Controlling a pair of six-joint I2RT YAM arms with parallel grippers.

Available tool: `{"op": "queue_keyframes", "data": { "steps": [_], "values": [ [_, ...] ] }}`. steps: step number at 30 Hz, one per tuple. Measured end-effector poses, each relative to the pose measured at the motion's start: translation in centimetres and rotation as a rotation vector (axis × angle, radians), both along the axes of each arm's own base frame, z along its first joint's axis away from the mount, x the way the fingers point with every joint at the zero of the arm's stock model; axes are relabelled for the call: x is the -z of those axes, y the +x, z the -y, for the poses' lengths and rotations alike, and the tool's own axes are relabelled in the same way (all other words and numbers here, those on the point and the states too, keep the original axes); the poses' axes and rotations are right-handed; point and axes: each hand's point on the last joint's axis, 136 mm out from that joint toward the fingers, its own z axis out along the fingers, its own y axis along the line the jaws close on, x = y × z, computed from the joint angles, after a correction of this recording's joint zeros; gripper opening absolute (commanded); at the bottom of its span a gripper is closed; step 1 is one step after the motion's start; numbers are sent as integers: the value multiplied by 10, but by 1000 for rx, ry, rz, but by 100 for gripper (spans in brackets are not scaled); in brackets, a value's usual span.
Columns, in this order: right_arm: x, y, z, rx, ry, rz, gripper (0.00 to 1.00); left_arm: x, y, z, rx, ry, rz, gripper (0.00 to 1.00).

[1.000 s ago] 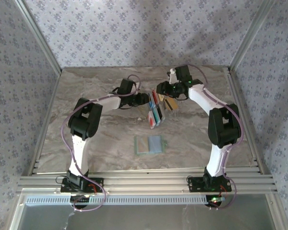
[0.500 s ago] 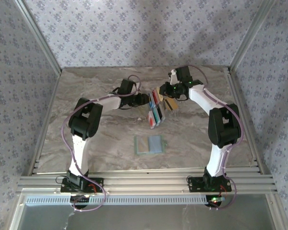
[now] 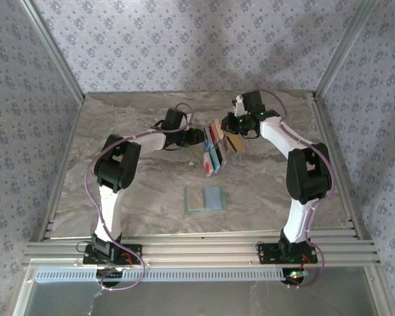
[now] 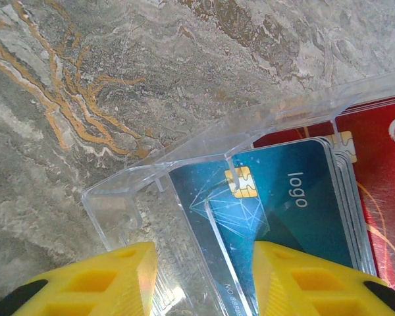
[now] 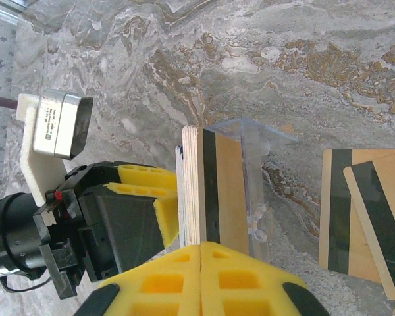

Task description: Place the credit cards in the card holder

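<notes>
Cards (image 5: 355, 217): two tan lying flat; right end effector (image 5: 202, 245) pressed together; left end effector (image 4: 204, 249) part open at clear tray (image 4: 184, 158).

This is a robotics lab test cell: a left arm (image 3: 115, 164) and a right arm (image 3: 306, 174) are bolted to aluminium rails (image 3: 197, 250) at the edge of a marble-patterned tabletop (image 3: 145, 191). Aluminium frame posts (image 3: 52, 52) and floral-print backdrop walls (image 3: 184, 39) box the bench in on three sides, like a recording booth.
</notes>
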Motion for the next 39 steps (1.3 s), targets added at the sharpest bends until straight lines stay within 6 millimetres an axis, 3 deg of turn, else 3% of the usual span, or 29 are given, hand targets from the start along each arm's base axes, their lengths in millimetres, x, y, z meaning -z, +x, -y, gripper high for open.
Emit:
{"op": "queue_keyframes", "data": {
  "steps": [6,29,39],
  "values": [
    [-4,-1,1,4,3,5,0,0,0,0,0,0,0,42],
    [-9,1,23,88,-26,32,0,2,-6,-5,-3,5,-12,42],
    [-24,2,30,117,-2,62,0,-12,-14,-15,-13,0,-2,42]
  ]
}}
